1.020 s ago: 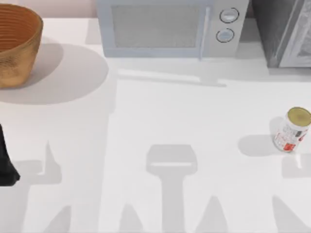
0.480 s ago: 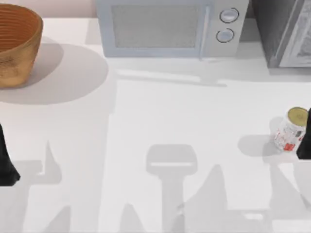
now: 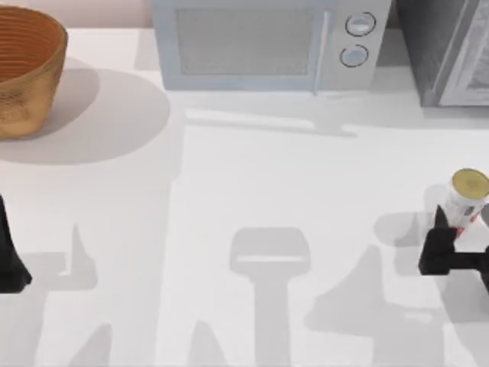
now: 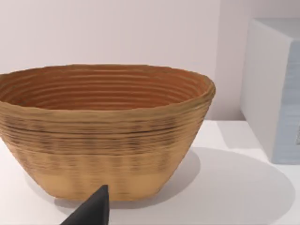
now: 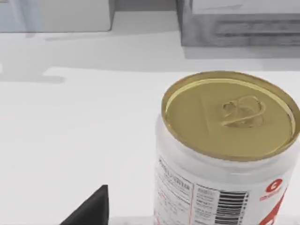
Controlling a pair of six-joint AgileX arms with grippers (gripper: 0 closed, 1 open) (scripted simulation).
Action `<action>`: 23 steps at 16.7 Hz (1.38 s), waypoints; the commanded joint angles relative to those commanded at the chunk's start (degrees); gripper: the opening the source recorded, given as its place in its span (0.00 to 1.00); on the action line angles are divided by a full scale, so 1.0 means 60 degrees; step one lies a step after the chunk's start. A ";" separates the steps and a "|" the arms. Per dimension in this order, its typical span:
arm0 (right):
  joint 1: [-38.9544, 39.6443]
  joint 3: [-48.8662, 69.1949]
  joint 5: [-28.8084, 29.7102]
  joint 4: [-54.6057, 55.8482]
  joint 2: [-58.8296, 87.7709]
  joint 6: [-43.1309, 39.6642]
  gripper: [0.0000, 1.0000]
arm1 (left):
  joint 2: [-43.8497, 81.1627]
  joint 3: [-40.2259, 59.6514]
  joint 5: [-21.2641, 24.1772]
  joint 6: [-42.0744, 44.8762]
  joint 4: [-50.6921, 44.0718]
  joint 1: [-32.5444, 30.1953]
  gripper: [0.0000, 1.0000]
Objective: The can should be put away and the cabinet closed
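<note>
The can (image 3: 467, 193), white with red markings and a gold top, stands upright near the table's right edge. My right gripper (image 3: 464, 222) is open at the can's near side, low beside it. One dark finger (image 3: 439, 229) stands just to the can's left without touching it. The right wrist view looks down on the can (image 5: 225, 140) from close by, with a fingertip (image 5: 96, 208) apart from it. The grey cabinet (image 3: 439, 53) stands at the back right. My left gripper (image 3: 8, 252) is parked at the left edge, open.
A microwave (image 3: 267, 46) stands at the back centre, just left of the cabinet. A woven brown basket (image 3: 27, 69) sits at the back left and is seen close up in the left wrist view (image 4: 103, 131). White tabletop (image 3: 252, 191) spreads between the two arms.
My right gripper has come in from the right edge and now sits low beside the can. The can and the left arm have stayed put.
</note>
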 joint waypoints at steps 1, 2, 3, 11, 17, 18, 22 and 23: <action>0.0103 0.0014 0.0106 0.0366 0.0471 0.0030 1.00 | 0.0000 0.0000 0.0000 0.0000 0.0000 0.0000 1.00; 0.0184 0.0024 0.0191 0.0653 0.0841 0.0052 1.00 | 0.0000 0.0000 0.0000 0.0000 0.0000 0.0000 1.00; 0.0244 0.0033 0.0254 0.0858 0.1108 0.0069 1.00 | 0.0000 0.0000 0.0000 0.0000 0.0000 0.0000 1.00; 0.0194 0.0154 0.0226 0.0986 0.1417 0.0052 1.00 | 0.0000 0.0000 0.0000 0.0000 0.0000 0.0000 1.00; -0.0545 0.1702 -0.0468 0.0708 0.2566 -0.0205 1.00 | 0.0000 0.0000 0.0000 0.0000 0.0000 0.0000 1.00; -0.0649 0.1915 -0.0563 0.0667 0.2726 -0.0239 1.00 | 0.0000 0.0000 0.0000 0.0000 0.0000 0.0000 1.00; -0.0754 0.2133 -0.0661 0.0624 0.2888 -0.0274 1.00 | 0.0000 0.0000 0.0000 0.0000 0.0000 0.0000 1.00; -0.0754 0.2133 -0.0661 0.0624 0.2888 -0.0274 1.00 | 0.0000 0.0000 0.0000 0.0000 0.0000 0.0000 1.00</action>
